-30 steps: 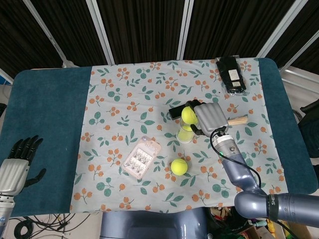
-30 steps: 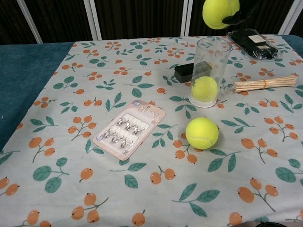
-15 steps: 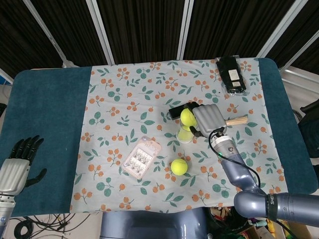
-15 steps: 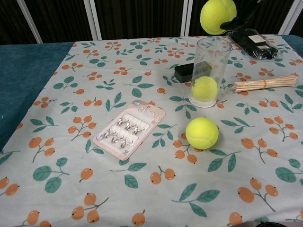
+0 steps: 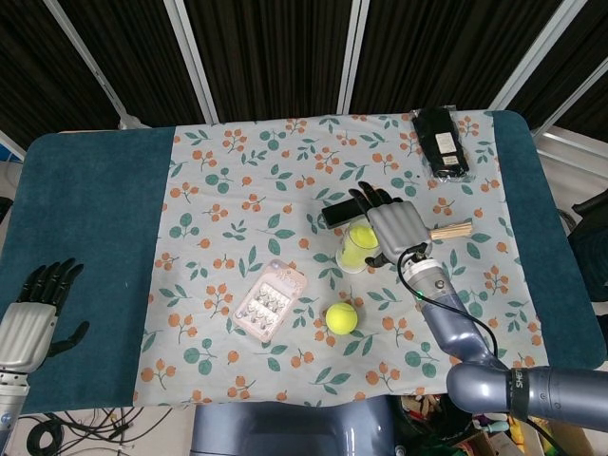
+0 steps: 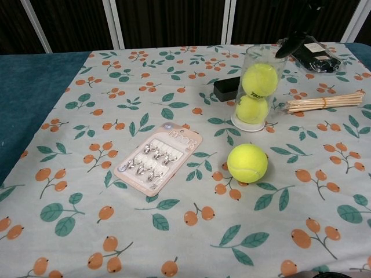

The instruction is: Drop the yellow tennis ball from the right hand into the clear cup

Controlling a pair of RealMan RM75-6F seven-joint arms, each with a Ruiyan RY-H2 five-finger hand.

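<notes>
Ball in the cup, our right hand spread above it

Our right hand hovers with fingers apart, holding nothing, since the yellow tennis ball sits inside the clear cup atop another ball; our left hand rests apart, idle, at the surface edge.

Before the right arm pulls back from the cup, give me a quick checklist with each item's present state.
1. Ball released: ok. The right hand holds nothing, fingers spread.
2. Ball inside the clear cup: ok. Upper tennis ball sits on the lower one.
3. Cup upright: ok.
4. Fingers clear of the cup rim: cannot tell; a fingertip hangs close above it in the chest view.
5. Loose tennis ball apart from the cup: ok.
6. Left hand out of the way: ok, open at the table's near-left edge.
</notes>
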